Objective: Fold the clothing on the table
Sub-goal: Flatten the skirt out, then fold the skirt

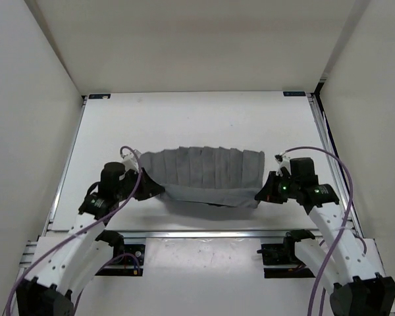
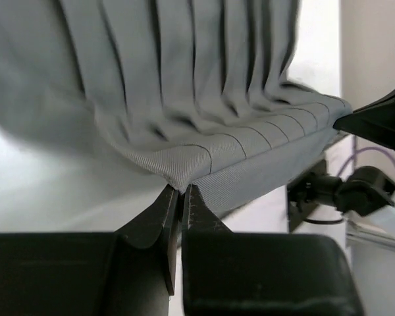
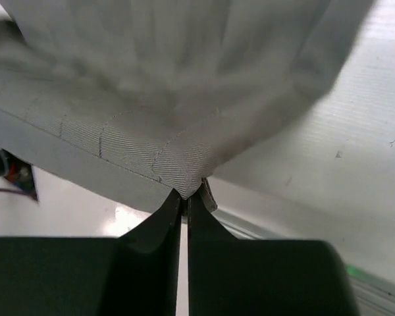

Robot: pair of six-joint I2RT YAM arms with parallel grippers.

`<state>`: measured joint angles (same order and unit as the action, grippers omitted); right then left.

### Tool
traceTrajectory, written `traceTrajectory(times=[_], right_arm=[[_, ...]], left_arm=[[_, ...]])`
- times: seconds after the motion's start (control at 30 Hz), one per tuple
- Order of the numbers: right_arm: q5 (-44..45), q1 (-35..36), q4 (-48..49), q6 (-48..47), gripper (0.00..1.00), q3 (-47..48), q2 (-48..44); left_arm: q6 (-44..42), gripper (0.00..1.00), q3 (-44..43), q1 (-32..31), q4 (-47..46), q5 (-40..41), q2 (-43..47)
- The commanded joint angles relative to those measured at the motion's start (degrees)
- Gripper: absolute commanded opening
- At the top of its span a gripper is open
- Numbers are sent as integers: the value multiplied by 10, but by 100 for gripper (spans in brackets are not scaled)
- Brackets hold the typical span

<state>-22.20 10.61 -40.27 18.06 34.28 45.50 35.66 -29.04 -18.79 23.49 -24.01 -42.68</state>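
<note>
Plain medium-gray clothing [image 1: 204,172] with fine twill weave; white table [image 1: 184,118]; black hands.

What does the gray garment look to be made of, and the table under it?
The clothing looks like soft woven fabric, matte gray: a fine diagonal weave shows on its band and it hangs in pleats. Which fibre, I cannot tell. The table looks like a smooth white board, perhaps laminate or plastic, faintly shiny. Its near rail looks like silvery metal.

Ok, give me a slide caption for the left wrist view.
Left claw shut on the hemmed corner of the pleated gray clothing.
</note>
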Motion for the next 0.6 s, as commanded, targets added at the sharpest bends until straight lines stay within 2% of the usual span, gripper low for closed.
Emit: traceTrajectory(times=[0.0, 0.07, 0.13, 0.27, 0.37, 0.4, 0.57], right_arm=[[13, -3, -72, 7, 0, 73, -8], [-39, -23, -106, 10, 0, 61, -16], [-83, -15, -120, 36, 0, 48, -43], [-73, 49, -105, 106, 0, 39, -42], [-53, 80, -77, 102, 0, 67, 0], [-47, 71, -75, 99, 0, 68, 22], [-131, -24, 12, 68, 0, 111, 100]], left_arm=[[31, 0, -4, 36, 70, -23, 77], [37, 0, -4, 49, 102, -49, 90], [48, 0, -3, 41, 118, -57, 97], [62, 0, -19, 10, 115, -21, 82], [57, 0, -33, 8, 99, -16, 38], [51, 0, -43, 15, 98, -9, 28], [27, 0, -103, 46, 107, 33, -35]])
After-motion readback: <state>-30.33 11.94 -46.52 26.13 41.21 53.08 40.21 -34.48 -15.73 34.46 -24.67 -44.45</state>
